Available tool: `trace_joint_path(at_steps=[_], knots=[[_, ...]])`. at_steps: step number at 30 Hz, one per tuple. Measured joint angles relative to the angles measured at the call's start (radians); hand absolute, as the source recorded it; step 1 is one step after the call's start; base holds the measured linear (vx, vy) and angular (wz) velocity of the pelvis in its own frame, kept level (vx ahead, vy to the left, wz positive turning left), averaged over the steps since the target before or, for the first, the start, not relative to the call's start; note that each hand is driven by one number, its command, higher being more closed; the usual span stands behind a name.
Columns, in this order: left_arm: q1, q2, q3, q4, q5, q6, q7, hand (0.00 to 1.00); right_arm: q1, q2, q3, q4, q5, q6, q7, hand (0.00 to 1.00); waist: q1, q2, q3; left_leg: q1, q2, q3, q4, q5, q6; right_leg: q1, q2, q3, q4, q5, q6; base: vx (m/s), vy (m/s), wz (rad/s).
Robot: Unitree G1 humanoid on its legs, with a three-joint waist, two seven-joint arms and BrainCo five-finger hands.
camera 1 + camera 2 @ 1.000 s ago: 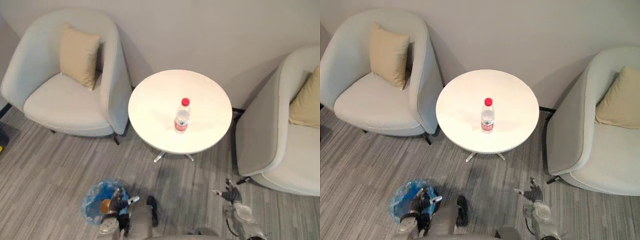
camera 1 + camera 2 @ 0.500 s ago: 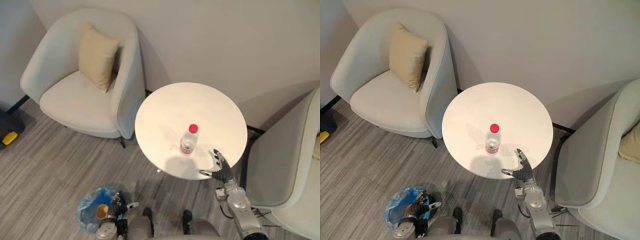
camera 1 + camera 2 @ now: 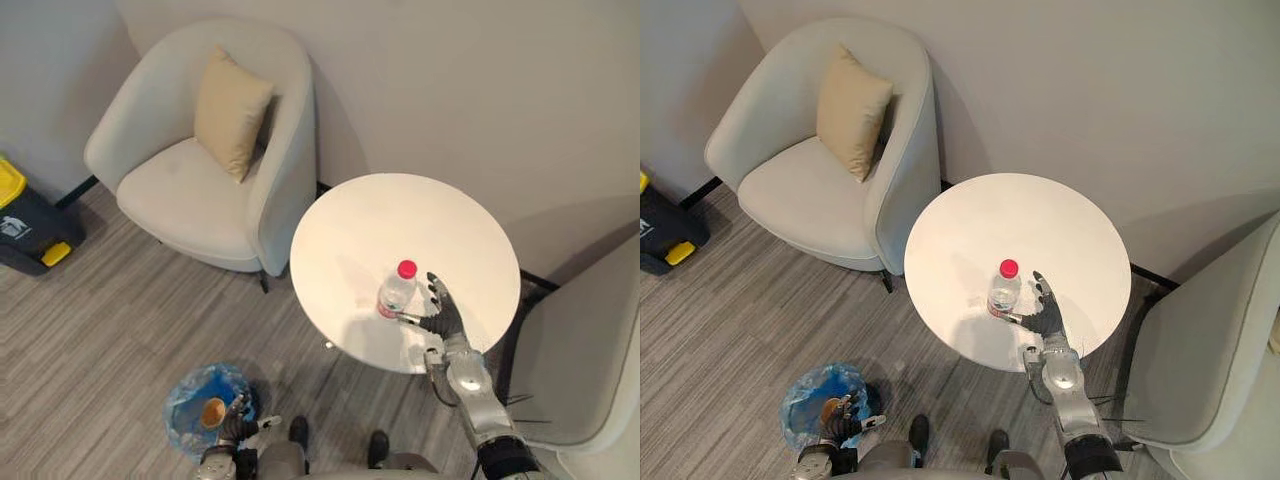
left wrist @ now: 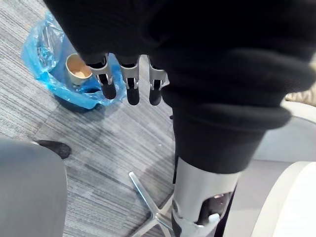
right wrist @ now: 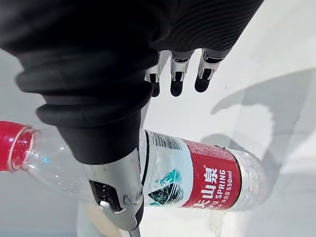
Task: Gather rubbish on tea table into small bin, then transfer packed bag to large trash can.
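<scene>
Upright on the table just beside our right robot hand, whose fingers are spread and empty, the bottle looks light, smooth and crushable, so we'd wrap its labelled middle.

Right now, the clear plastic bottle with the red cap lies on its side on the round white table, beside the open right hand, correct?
No: in the left eye view the bottle stands upright on the table, beside the open right hand.

right hand spread beside bottle | bottle upright on table | bin on floor
</scene>
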Motion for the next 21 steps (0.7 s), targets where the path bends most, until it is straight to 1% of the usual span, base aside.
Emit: trace_joint_path(at_steps=[1, 2, 4, 5, 6, 7, 10, 11, 12, 16, 19, 20, 21], knots=[[0.0, 0.0, -0.004, 0.0, 0.0, -0.001, -0.002, 0.0, -0.026, 0.0, 0.001, 0.027, 0.013, 0.001, -0.004, 0.0, 0.003, 0.004, -0.001, -0.005, 0.0, -0.004, -0.02, 0.018, 0.002, -0.009, 0.0, -0.008, 0.0, 0.003, -0.002, -0.1, 0.007, 0.27], [0.0, 0.0, -0.004, -0.001, 0.0, -0.001, -0.002, 0.0, -0.032, 0.0, 0.001, 0.031, 0.019, 0.001, -0.006, 0.0, 0.005, 0.006, -0.001, -0.007, 0.0, -0.005, -0.022, 0.02, 0.002, -0.012, 0.0, -0.01, 0.0, 0.004, -0.003, -0.11, 0.005, 0.15], [-0.001, 0.0, -0.008, -0.004, 0.0, -0.001, -0.003, 0.0, -0.11, -0.006, 0.001, 0.094, 0.034, 0.002, -0.025, 0.0, 0.014, 0.024, 0.005, -0.031, 0.0, -0.013, -0.033, 0.032, -0.002, -0.039, 0.0, -0.014, 0.0, 0.017, -0.003, -0.12, 0.017, 0.03], [-0.005, 0.0, -0.012, -0.004, -0.001, -0.001, -0.004, 0.0, -0.152, -0.016, 0.003, 0.128, 0.047, 0.002, -0.031, 0.0, 0.025, 0.034, 0.008, -0.042, -0.001, -0.015, -0.04, 0.044, 0.001, -0.054, -0.001, -0.014, 0.0, 0.023, -0.002, -0.12, 0.018, 0.01], [-0.007, 0.0, -0.017, -0.004, -0.001, -0.001, -0.004, 0.0, -0.175, -0.022, 0.009, 0.146, 0.059, 0.003, -0.037, 0.0, 0.026, 0.04, 0.012, -0.048, -0.002, -0.019, -0.041, 0.048, 0.001, -0.058, -0.001, -0.017, 0.0, 0.025, -0.001, -0.1, 0.01, 0.15], [-0.008, -0.001, -0.029, -0.004, -0.003, -0.002, -0.004, 0.0, -0.228, -0.032, 0.032, 0.189, 0.079, 0.004, -0.039, 1.0, 0.027, 0.051, 0.018, -0.062, -0.002, -0.028, -0.046, 0.058, -0.001, -0.07, -0.004, -0.027, 0.001, 0.027, 0.002, -0.08, 0.004, 0.22], [-0.009, 0.001, -0.03, -0.004, -0.003, -0.003, -0.003, 0.0, -0.308, -0.042, 0.066, 0.244, 0.105, 0.005, -0.036, 1.0, 0.037, 0.063, 0.027, -0.081, -0.002, -0.041, -0.052, 0.071, 0.0, -0.085, -0.005, -0.039, 0.001, 0.033, -0.001, -0.05, -0.005, 0.16], [-0.014, 0.001, -0.031, -0.004, -0.003, -0.003, -0.003, 0.0, -0.331, -0.045, 0.071, 0.255, 0.108, 0.005, -0.037, 1.0, 0.048, 0.065, 0.033, -0.086, -0.002, -0.049, -0.052, 0.073, 0.0, -0.086, -0.005, -0.046, 0.001, 0.033, -0.001, -0.01, -0.016, 0.18], [-0.015, 0.001, -0.031, -0.006, -0.004, -0.009, -0.003, 0.0, -0.352, -0.046, 0.072, 0.261, 0.109, 0.006, -0.036, 1.0, 0.052, 0.064, 0.037, -0.09, -0.002, -0.055, -0.052, 0.074, -0.002, -0.087, -0.005, -0.053, 0.001, 0.033, -0.001, 0.0, -0.012, 0.16], [-0.016, 0.004, -0.037, -0.017, -0.024, -0.019, -0.001, 0.0, -0.425, -0.053, 0.079, 0.288, 0.132, 0.017, -0.038, 1.0, 0.057, 0.067, 0.055, -0.118, -0.007, -0.075, -0.052, 0.087, 0.001, -0.107, -0.007, -0.07, 0.001, 0.033, -0.001, 0.02, -0.013, 0.15], [-0.016, 0.005, -0.039, -0.031, -0.035, -0.02, 0.0, 0.0, -0.433, -0.075, 0.075, 0.266, 0.183, 0.018, -0.044, 1.0, 0.063, 0.068, 0.071, -0.126, -0.013, -0.086, -0.052, 0.089, 0.0, -0.11, -0.008, -0.08, 0.001, 0.031, 0.0, 0.04, -0.008, 0.1], [-0.016, 0.004, -0.039, -0.036, -0.039, -0.02, 0.0, 0.0, -0.421, -0.081, 0.075, 0.223, 0.189, 0.019, -0.05, 1.0, 0.069, 0.069, 0.075, -0.126, -0.018, -0.086, -0.052, 0.089, 0.0, -0.11, -0.008, -0.08, 0.001, 0.03, 0.001, 0.04, 0.002, 0.0], [-0.016, 0.003, -0.039, -0.037, -0.043, -0.02, 0.0, 0.0, -0.402, -0.083, 0.075, 0.16, 0.189, 0.018, -0.058, 1.0, 0.068, 0.069, 0.078, -0.126, -0.018, -0.086, -0.052, 0.089, 0.0, -0.11, -0.01, -0.079, 0.001, 0.029, 0.003, 0.04, 0.001, 0.01]])
